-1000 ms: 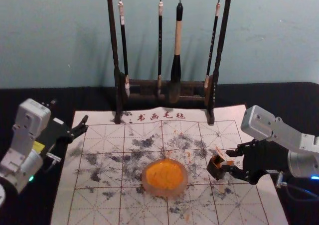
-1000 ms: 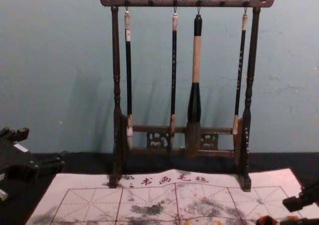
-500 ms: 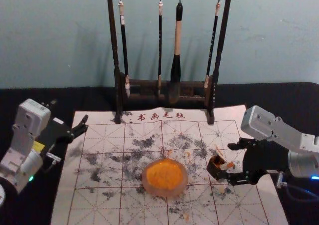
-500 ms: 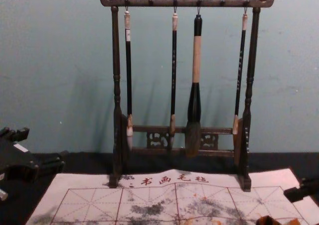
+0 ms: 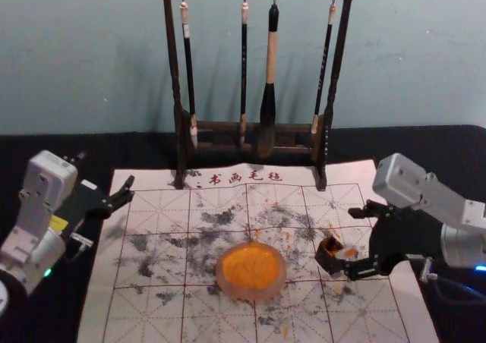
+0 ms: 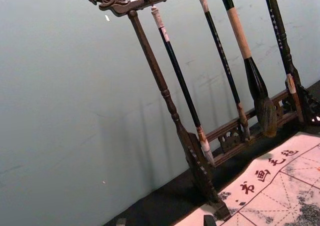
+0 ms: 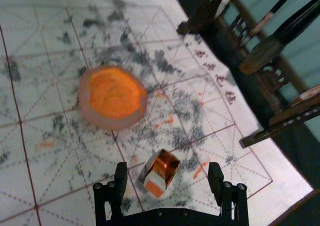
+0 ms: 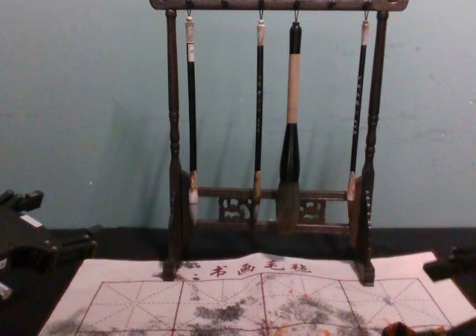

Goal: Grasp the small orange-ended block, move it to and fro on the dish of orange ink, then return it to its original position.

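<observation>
Gaping over stained, gridded mat, right hand near block, spread left hand by mat's left edge, wall beyond.

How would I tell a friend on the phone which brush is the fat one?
At the far edge of the calligraphy mat stands a dark brush rack. The hanging calligraphy brush third from the left is yours: far thicker than its three slim neighbours.

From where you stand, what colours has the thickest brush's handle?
Black handle with a tan midsection; clearest in chest view.
</observation>
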### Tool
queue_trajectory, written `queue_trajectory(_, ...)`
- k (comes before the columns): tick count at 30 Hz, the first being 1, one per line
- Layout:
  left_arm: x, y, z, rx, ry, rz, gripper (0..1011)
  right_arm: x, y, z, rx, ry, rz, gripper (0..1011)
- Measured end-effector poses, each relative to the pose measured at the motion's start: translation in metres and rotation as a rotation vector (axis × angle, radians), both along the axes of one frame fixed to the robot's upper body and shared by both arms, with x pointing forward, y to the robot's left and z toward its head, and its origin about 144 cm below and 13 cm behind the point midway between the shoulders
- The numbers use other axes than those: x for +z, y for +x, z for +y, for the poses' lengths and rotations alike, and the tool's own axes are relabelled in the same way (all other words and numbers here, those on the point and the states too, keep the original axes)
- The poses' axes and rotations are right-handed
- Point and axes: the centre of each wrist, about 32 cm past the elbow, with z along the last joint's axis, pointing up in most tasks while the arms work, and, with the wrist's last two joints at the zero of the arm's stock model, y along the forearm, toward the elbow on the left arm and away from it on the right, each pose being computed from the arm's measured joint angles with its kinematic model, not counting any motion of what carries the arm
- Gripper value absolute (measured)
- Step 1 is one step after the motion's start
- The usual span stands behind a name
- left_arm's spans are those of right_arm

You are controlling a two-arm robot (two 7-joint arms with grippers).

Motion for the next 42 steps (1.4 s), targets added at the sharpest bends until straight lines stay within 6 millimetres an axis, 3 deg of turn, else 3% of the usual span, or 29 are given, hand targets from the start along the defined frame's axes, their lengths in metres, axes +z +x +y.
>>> queue_trajectory(8, 0.000, 0.000, 0.000, 0.000, 0.000, 0.000, 1001, 0.007, -0.003, -0.007, -0.084, 0.100, -0.048, 1002)
queue_trajectory(15, 0.000, 0.000, 0.000, 0.000, 0.000, 0.000, 1001, 0.001, -0.011, -0.015, -0.244, 0.170, -0.127, 1002)
queue_trajectory(19, 0.000, 0.000, 0.000, 0.000, 0.000, 0.000, 1001, -0.009, -0.017, -0.020, -0.348, 0.188, -0.184, 1002)
queue_trajectory(29, 0.000, 0.000, 0.000, 0.000, 0.000, 0.000, 1001, -0.058, -0.034, -0.026, -0.559, 0.165, -0.248, 1003)
queue_trajectory(42, 0.000, 0.000, 0.000, 0.000, 0.000, 0.000, 1001, -0.069, -0.034, -0.028, -0.601, 0.170, -0.238, 1002)
